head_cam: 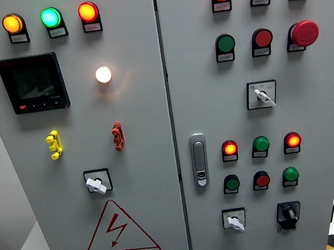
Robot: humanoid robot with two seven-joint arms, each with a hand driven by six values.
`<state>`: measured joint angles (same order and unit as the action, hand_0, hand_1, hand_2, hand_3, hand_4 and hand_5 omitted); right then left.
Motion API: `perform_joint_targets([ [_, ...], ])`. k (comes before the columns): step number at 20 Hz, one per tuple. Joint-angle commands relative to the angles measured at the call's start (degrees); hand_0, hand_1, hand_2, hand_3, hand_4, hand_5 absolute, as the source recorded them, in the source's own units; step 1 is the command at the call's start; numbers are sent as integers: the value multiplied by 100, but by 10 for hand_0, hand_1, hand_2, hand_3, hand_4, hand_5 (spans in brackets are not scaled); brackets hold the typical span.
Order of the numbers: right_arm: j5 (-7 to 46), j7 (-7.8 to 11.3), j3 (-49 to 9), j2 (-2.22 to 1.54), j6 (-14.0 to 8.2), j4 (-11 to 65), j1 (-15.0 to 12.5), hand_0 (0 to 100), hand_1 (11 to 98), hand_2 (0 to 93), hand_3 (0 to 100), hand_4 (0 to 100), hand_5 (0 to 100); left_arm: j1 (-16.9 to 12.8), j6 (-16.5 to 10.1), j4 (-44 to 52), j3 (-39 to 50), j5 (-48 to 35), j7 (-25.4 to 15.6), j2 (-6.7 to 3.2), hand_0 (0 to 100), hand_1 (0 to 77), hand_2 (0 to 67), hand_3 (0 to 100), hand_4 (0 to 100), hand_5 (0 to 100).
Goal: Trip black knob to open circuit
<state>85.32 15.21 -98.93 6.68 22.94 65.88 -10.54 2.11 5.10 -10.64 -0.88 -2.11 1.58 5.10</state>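
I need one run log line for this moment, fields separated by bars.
task: trip black knob | knob: lower right of panel, untouched | hands: none in view | contact: none | step: not started

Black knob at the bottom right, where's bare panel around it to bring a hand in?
Bare panel lies right of the black knob, toward the cabinet edge. Crowded elsewhere: a white selector switch sits left, and a green button and red button sit just above. No hand is in view.
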Motion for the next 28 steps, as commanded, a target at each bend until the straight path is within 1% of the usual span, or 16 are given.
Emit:
perform_joint_targets([
  [1,-164,-1,198,0,-332,687,-89,815,457,0,534,623,620,0,0,0,0,0,0,0,0,0,194,262,98,86],
  [2,-165,-10,225,0,-473,855,-89,816,466,0,574,672,679,0,0,0,0,0,0,0,0,0,195,262,98,86],
  [5,-165,-10,348,9,-650,1295,-62,835,481,0,680,734,785,0,0,0,0,0,0,0,0,0,195,262,98,86],
  [6,-165,-18,418,9,-781,1357,-45,840,481,0,708,749,816,0,0,0,0,0,0,0,0,0,195,262,98,86],
  [7,-165,-45,523,18,-991,1410,42,848,486,0,753,777,884,0,0,0,0,0,0,0,0,0,195,262,98,86],
  [8,-156,-45,628,18,-1298,1410,174,855,498,0,810,817,973,0,0,0,0,0,0,0,0,0,195,262,98,86],
  [9,-165,-71,716,27,-1536,1419,279,862,503,0,836,848,1000,0,0,0,0,0,0,0,0,0,195,262,98,86],
  [11,-156,-132,971,53,-2028,1437,534,896,530,0,892,931,1000,0,0,0,0,0,0,0,0,0,194,262,98,86],
  [12,-156,-185,1042,62,-2222,1437,605,908,544,0,908,958,1000,0,0,0,0,0,0,0,0,0,195,262,98,86],
  [16,-147,-203,1148,62,-2268,1525,746,999,601,0,938,985,1000,0,0,0,0,0,0,0,0,0,194,262,97,86],
  [19,-129,-220,1157,71,-2268,1569,921,1000,617,0,931,988,1000,0,0,0,0,0,0,0,0,0,194,262,98,86],
  [20,-129,-221,1157,97,-2276,1577,966,1000,622,0,928,990,1000,0,0,0,0,0,0,0,0,0,194,262,98,86],
  [21,-129,-229,1174,88,-2277,1577,992,1000,626,0,928,990,1000,0,0,0,0,0,0,0,0,0,194,262,98,86],
  [22,-129,-255,1279,97,-2311,1577,1027,1000,630,0,927,990,1000,0,0,0,0,0,0,0,0,0,194,262,98,86],
  [25,-121,-326,1411,97,-2461,1586,1211,1000,634,0,952,993,1000,0,0,0,0,0,0,0,0,0,194,262,98,86],
  [28,-121,-422,1508,97,-2496,1569,1396,1000,638,0,960,996,1000,0,0,0,0,0,0,0,0,0,195,262,98,86],
])
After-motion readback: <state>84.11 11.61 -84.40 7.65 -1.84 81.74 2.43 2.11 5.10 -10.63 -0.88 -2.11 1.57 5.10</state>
